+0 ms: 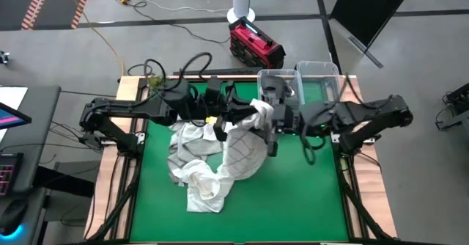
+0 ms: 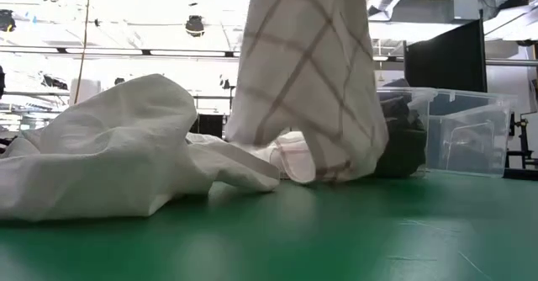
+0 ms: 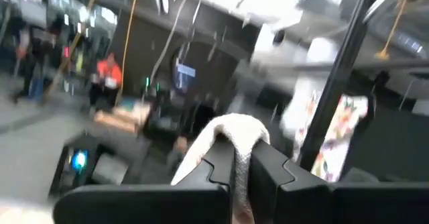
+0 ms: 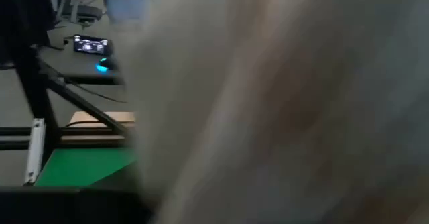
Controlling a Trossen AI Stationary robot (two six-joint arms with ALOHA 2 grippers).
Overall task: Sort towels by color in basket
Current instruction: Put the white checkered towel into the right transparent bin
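Observation:
A white towel with thin check lines (image 1: 245, 151) (image 2: 311, 79) hangs lifted over the table's middle, and its lower end rests on the green mat. My left gripper (image 1: 220, 124) (image 3: 240, 177) is at its upper left part, shut on white cloth. My right gripper (image 1: 272, 124) is against the towel's upper right part, and cloth fills the right wrist view. A pile of white and light grey towels (image 1: 194, 168) (image 2: 109, 146) lies on the mat to the left and near side. A dark towel (image 2: 403, 138) sits in a clear bin. My left gripper pinches a bunched fold of white cloth (image 3: 231, 133) between its two fingers (image 3: 271, 167). The fold humps up over the fingertips. The fingers point roughly level, toward the table's right. The cloth is lifted clear at the hold and hangs below it.
Two clear plastic bins (image 1: 311, 80) (image 2: 466, 129) stand at the far right of the green mat (image 1: 308, 201). The near part of the mat is bare. Wooden table edges and cables run along both sides.

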